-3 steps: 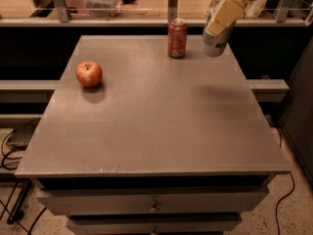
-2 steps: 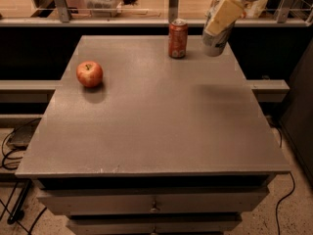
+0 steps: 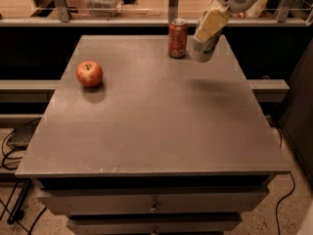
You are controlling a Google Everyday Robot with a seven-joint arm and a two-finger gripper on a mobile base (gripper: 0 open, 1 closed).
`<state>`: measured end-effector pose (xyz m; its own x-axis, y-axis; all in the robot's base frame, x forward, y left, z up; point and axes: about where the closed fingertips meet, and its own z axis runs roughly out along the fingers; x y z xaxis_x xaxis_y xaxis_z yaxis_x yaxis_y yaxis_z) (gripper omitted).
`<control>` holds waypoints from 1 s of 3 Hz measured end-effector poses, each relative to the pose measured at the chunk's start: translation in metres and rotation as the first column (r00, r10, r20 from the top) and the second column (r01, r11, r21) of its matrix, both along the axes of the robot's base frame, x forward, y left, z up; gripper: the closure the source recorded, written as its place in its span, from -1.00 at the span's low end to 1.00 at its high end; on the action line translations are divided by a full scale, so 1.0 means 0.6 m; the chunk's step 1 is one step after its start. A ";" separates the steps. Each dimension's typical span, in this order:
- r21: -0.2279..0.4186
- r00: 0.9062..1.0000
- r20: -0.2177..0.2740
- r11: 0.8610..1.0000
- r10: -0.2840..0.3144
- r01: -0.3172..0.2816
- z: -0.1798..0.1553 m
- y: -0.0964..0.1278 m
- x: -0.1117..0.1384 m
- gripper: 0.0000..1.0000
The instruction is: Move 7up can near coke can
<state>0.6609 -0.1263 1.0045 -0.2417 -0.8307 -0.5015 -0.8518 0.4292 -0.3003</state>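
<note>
The coke can (image 3: 177, 38), red-orange with a silver top, stands upright near the far edge of the grey table (image 3: 156, 126). The 7up can (image 3: 202, 49), silvery with greenish print, is just right of it, tilted and held a little above the tabletop. My gripper (image 3: 208, 32) comes down from the upper right and is shut on the 7up can. One cream-coloured finger (image 3: 212, 23) lies across the can's front and hides its upper part. A small gap separates the two cans.
A red apple (image 3: 89, 73) sits on the left part of the table. A railing and shelf (image 3: 122, 21) run behind the far edge. Drawers (image 3: 154, 204) are under the front edge; cables lie on the floor at the left.
My gripper has carried the 7up can a little to the left, closer to the coke can. The coke can and the apple have not moved.
</note>
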 end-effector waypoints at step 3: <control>0.061 0.985 -0.050 0.984 -0.167 0.170 -0.095 -0.008 0.116 0.17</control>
<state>0.7303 -0.1310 0.9476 -0.3986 -0.7424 -0.5385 -0.7775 0.5849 -0.2309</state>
